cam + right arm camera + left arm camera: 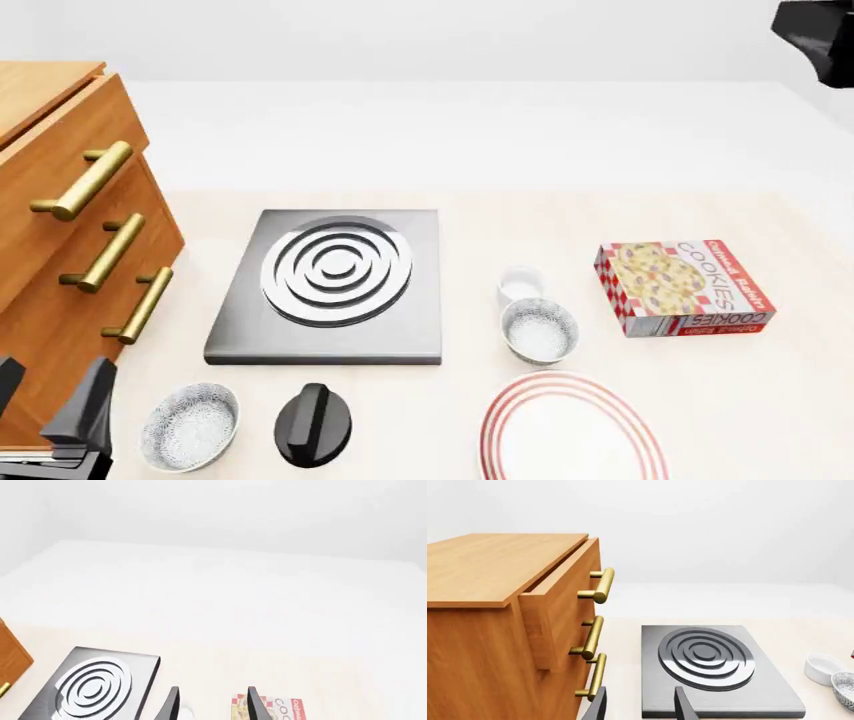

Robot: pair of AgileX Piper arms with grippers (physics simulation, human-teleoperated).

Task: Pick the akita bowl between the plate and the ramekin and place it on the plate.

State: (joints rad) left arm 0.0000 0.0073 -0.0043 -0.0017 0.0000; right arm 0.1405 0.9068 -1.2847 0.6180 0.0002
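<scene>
Akita bowl (539, 330) between ramekin (521, 286), plate (574, 428); right end effector (212, 705) apart, well above.

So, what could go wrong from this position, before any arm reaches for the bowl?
1. There are two similar speckled bowls. The target akita bowl sits between the plate and the ramekin; the other bowl lies close to the left gripper, so it could be taken by mistake.
2. The ramekin appears to be almost touching the akita bowl, so a finger may knock it.
3. The right gripper is open and high, so its descent is long.
</scene>
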